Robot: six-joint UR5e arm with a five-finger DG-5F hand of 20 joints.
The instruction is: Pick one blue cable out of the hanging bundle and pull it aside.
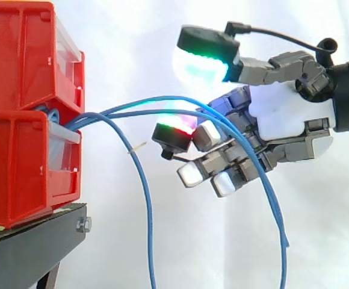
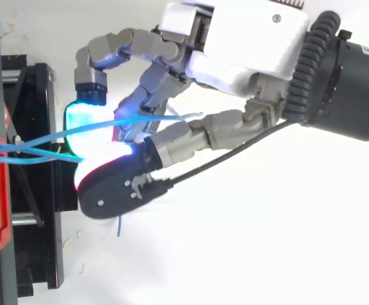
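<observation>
Two blue cables (image 1: 126,111) leave the gap between the stacked red bins (image 1: 18,114) at 9 o'clock. They run almost level towards 3 o'clock as far as the hand (image 1: 283,111). There they cross its near side and drop steeply towards 5 o'clock. A third blue cable (image 1: 147,211) comes from the same gap, falls on its own and leaves the side view at 6 o'clock, well apart from the hand. Whether the hand has hold of either cable cannot be told. Seen from above, the cables cross one another beside the bins at 9 o'clock, and one reaches into the hand (image 2: 235,38). The bins sit on a black stand (image 1: 30,247) before a white curtain (image 1: 319,229).
</observation>
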